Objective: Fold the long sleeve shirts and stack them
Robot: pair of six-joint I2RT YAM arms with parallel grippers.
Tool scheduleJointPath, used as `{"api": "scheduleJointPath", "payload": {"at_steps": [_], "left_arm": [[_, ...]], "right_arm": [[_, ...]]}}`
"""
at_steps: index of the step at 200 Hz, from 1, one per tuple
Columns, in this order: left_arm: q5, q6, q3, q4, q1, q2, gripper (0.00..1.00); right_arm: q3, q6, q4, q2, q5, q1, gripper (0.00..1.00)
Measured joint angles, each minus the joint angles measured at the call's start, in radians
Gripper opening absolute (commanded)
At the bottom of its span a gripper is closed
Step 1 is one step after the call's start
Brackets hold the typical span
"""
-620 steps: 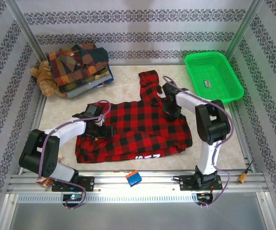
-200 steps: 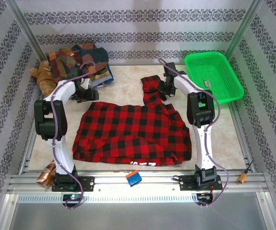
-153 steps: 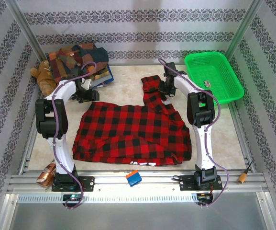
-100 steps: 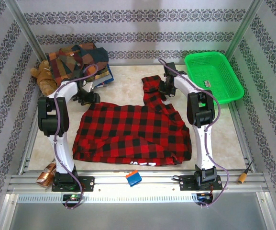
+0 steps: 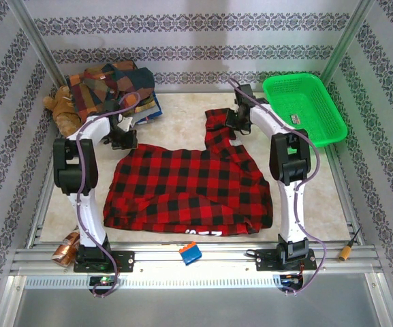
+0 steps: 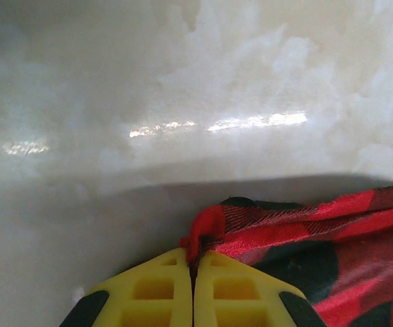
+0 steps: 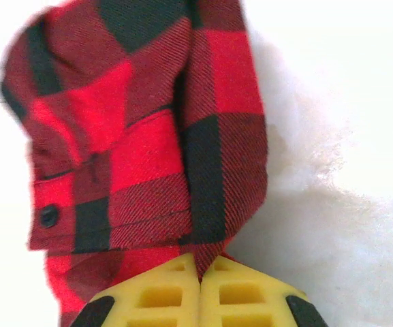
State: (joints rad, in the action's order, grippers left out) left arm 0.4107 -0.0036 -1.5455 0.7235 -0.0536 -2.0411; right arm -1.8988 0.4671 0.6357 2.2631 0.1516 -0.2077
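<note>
While left pincer [image 6: 193,264] and right pincer [image 7: 201,270] pinch it, shirt [image 5: 189,184] lies spread.

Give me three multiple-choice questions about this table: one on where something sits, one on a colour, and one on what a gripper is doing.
1. Where is the green basket?
A) at the far right of the table
B) at the near left corner
C) at the near edge, in the middle

2. What colours is the spread shirt?
A) blue and white
B) red and black
C) green and yellow

3. What is the left gripper doing?
A) standing wide open, holding nothing
B) shut on nothing at all
C) shut on the shirt's edge

Answers:
1 A, the top view shows it in the far right corner.
2 B, the check is red and black in all three views.
3 C, its yellow fingers meet with red fabric pinched between them.
</note>
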Motion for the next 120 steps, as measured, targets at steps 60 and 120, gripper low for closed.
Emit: {"api": "scheduleJointPath", "payload": {"at_steps": [60, 120], "left_arm": [[0.008, -0.011, 0.112, -0.052, 0.0, 0.179, 0.0], [0.068, -0.063, 0.198, -0.124, 0.0, 0.32, 0.0]], "right_arm": [[0.031, -0.002, 0.005, -0.126, 0.001, -0.003, 0.0], [0.032, 0.06, 0.048, -0.214, 0.101, 0.062, 0.04]]}}
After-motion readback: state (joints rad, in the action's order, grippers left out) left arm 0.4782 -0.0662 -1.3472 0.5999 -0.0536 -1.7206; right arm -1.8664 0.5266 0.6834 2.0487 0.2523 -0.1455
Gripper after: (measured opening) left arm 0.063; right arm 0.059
